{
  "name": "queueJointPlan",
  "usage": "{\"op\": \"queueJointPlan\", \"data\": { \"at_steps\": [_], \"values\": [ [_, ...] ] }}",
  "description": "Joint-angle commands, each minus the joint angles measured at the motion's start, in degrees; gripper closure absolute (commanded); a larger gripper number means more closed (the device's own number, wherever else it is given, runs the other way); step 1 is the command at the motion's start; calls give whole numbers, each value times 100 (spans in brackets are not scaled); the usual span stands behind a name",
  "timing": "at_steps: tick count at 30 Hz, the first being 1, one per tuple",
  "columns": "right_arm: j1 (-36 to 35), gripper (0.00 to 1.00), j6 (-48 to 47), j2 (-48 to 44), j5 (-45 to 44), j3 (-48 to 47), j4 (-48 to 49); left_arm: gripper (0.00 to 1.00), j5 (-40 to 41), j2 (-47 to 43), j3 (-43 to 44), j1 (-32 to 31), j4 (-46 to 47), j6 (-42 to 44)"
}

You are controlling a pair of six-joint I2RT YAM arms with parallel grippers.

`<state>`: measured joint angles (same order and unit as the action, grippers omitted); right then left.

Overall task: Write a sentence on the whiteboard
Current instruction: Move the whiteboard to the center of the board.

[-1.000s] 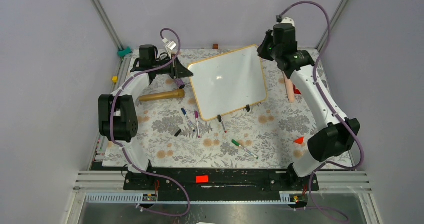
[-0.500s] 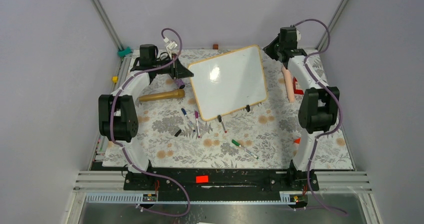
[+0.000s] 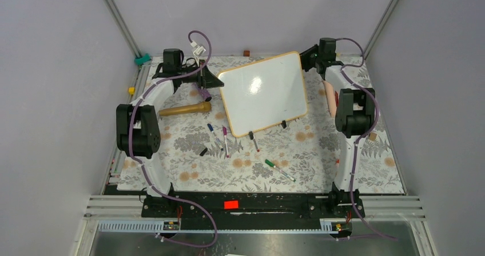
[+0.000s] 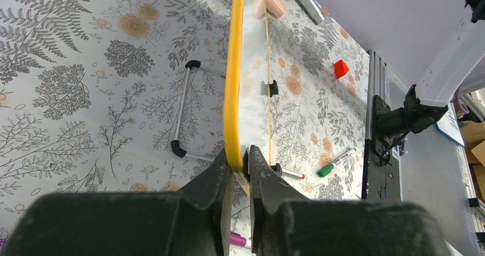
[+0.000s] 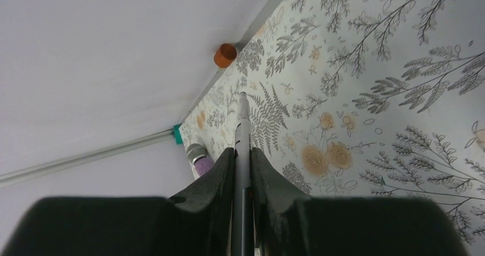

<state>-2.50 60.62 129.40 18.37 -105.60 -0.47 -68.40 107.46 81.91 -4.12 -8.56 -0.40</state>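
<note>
Standing on the far half of the table point(image 3: 189, 153), midway between the left and right edges, the whiteboard point(image 3: 263, 93) is tilted up on a wire stand point(image 4: 182, 108) with black feet. Its writing face is turned toward the near edge and shows plain white with one bright glare spot.

Left gripper point(image 4: 240, 162): jaws nearly closed, clamped on the board's yellow frame near the far left corner, one finger on each face of the board.

Right gripper point(image 5: 243, 153): jaws nearly closed on a slim grey marker point(image 5: 242, 119), which runs straight out between the fingers. In the top view this gripper sits just beside the board's far right corner. Contact with the board cannot be determined. The marker tip points toward an orange cap point(image 5: 225, 55) at the table's far edge.

Loose items on the table:
- A green marker point(image 3: 279, 170) lies near the near edge, well apart from the board.
- A purple marker point(image 3: 225, 139) and a blue marker point(image 3: 213, 131) lie side by side near the board's near left corner.
- A wooden cylinder point(image 3: 184, 109) lies toward the left edge, near the left gripper.
</note>
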Motion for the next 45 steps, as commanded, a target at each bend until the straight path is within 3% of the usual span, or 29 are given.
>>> {"op": "queueJointPlan", "data": {
  "at_steps": [1,4,13,31,36,45],
  "values": [
    [-111,100,188,-202,518,245,527,100,-212,393,3,-278,-476,727],
    [-123,100,105,-686,391,1063,777,100,-371,633,337,-278,-685,675],
    [-135,100,-366,-1588,187,2189,741,100,-519,640,376,-282,-949,781],
    [-177,100,-802,-2463,29,3957,961,100,-437,409,393,-324,-2730,1978],
    [48,100,-853,-2342,-26,3800,940,100,-437,469,467,-357,-2745,1964],
    [209,100,-920,-1774,-595,2396,205,100,-458,704,1028,-359,-2739,1661]
  ]
}}
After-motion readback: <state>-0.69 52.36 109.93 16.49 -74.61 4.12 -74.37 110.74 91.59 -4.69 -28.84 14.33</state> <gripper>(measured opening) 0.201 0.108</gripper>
